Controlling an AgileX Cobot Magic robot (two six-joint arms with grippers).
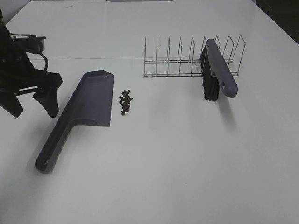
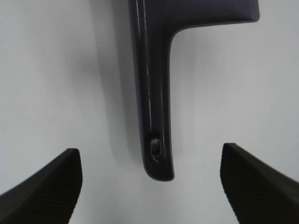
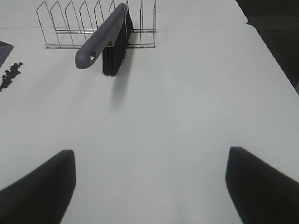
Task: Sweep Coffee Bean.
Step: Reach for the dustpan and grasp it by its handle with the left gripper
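Coffee bean (image 1: 125,102): small dark pile on surface (image 1: 187,163), just beside dustpan (image 1: 88,105), at its 3 o'clock.
Left end effector (image 2: 150,200): spread wide, empty, near dustpan handle.
Right end effector (image 3: 149,186): spread wide, empty.
Brush (image 1: 217,74): leaning on rack (image 1: 177,65), 2 o'clock from pile.
Do well: line up over handle, squeeze firmly, keep pan flat.

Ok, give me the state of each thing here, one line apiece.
Dustpan: lying flat on the table, empty.
Coffee beans: loose cluster on the table beside the dustpan, unswept.
Brush: propped in the rack, bristles down.
Rack: upright, holding only the brush.
Left gripper: open, empty.
Right gripper: open, empty.
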